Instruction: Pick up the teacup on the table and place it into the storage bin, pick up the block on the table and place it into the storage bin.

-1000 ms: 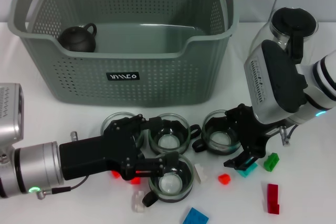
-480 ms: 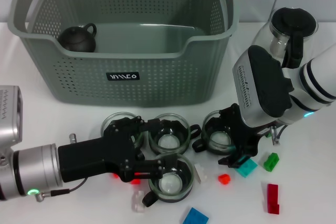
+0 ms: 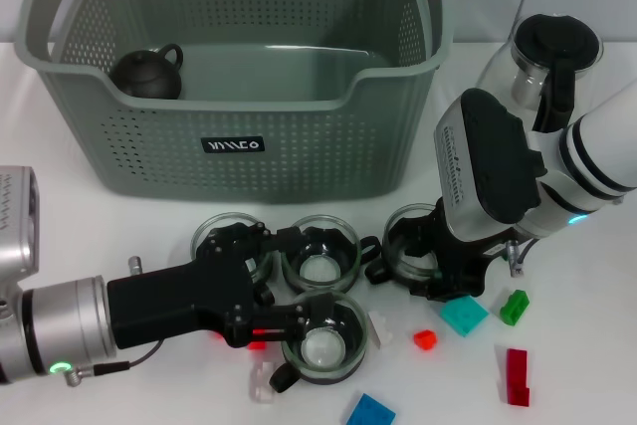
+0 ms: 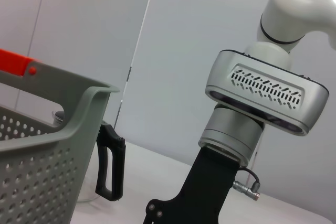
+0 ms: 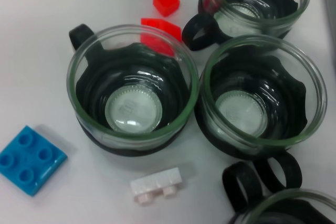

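Little is done yet: the bin point(image 3: 239, 87) holds only a dark teapot point(image 3: 146, 72), while four cups and the loose blocks sit on the table in front of it. Left gripper point(image 3: 284, 320) hovers open above the near cup point(image 3: 323, 340). Right gripper point(image 3: 448, 281) hovers by the teal block point(image 3: 464, 315); I cannot tell how it's set.

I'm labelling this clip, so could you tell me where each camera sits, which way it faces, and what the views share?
Head view: high, looking forward and down at the storage bin, teacups and blocks; both arms show, left claw at the nearest teacup.
Left wrist view: low, looking sideways past the bin at the right arm.
Right wrist view: straight down on teacups and the blue block; no arm shows.
Shared: head and right wrist both show that teacup.
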